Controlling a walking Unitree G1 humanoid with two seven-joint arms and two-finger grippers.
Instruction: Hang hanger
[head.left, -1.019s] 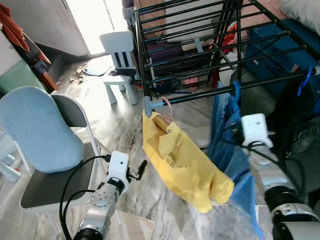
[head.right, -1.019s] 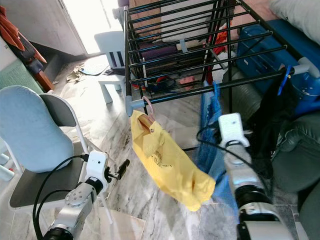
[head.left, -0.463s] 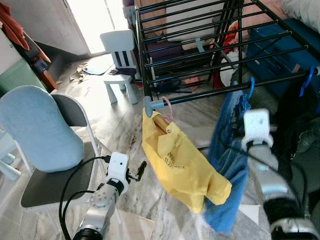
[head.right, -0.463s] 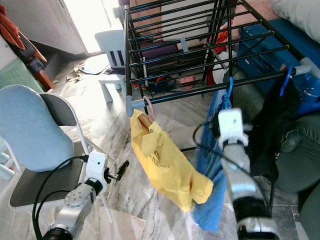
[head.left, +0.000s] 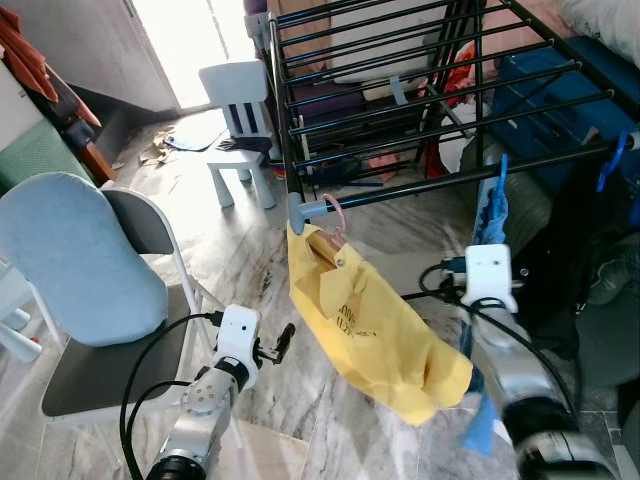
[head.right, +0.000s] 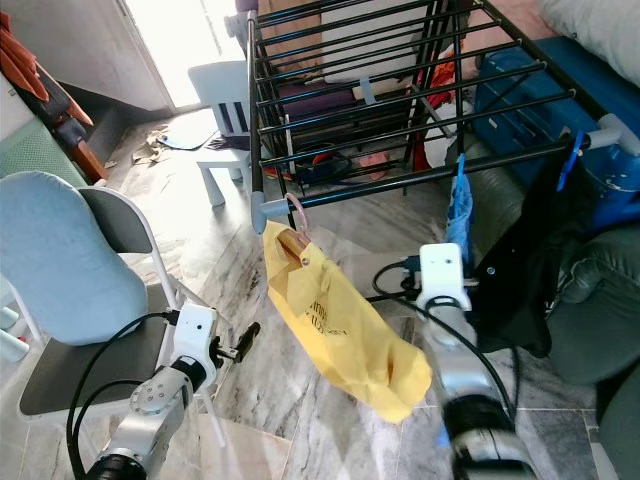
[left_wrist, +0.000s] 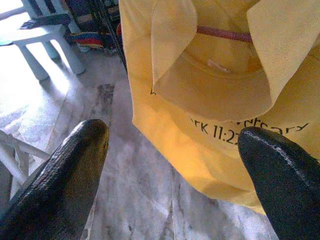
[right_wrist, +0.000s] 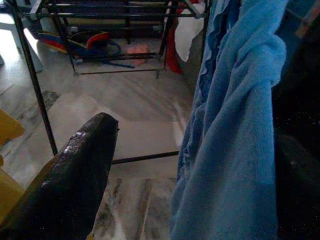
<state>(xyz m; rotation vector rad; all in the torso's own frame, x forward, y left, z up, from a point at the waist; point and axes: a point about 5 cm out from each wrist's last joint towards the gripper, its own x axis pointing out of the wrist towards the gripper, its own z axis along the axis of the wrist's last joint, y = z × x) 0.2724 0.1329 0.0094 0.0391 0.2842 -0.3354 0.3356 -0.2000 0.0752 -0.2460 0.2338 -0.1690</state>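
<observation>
Blue hanger (head.left: 497, 180) hooked over the front rail of the drying rack (head.right: 350, 100), blue cloth (right_wrist: 235, 130) draped down from it right beside the right claw (right_wrist: 200, 165); fingers spread wide, one (right_wrist: 70, 175) free in the air, cloth lying between, nothing pinched. Probably released on purpose so the rail carries the weight. Yellow shirt (head.left: 370, 330) on a pink hanger (head.left: 333, 215), hung off the rack's corner, straight ahead of the left claw (left_wrist: 170, 165), gaping open too, gripping nothing, low beside the chair (head.left: 90, 290), seemingly just parked clear
</observation>
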